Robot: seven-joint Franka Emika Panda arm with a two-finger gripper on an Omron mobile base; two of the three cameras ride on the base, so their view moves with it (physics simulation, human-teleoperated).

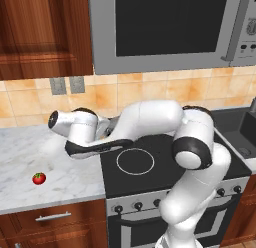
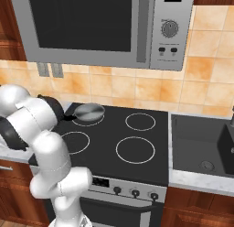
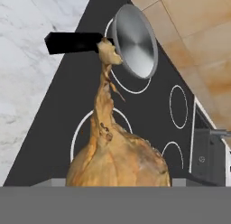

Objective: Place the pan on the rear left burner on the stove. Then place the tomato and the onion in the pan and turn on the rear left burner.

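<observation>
The onion (image 3: 119,157), tan-brown with a long dry stalk, sits right at the bottom of the hand view, and my gripper (image 1: 100,139) is shut on it above the left side of the stove (image 2: 151,146); the onion hides the fingertips. The steel pan (image 2: 89,111) rests on the rear left burner (image 2: 87,125), its black handle (image 3: 72,42) pointing toward the counter. In the hand view the pan (image 3: 133,40) lies beyond the stalk tip. The red tomato (image 1: 39,178) lies on the marble counter left of the stove, apart from the gripper.
A microwave (image 2: 91,24) hangs low over the stove. A dark sink (image 2: 201,143) lies to the stove's right. Small black knobs (image 2: 135,192) line the steel front panel. The marble counter (image 1: 30,142) stretches left of the cooktop.
</observation>
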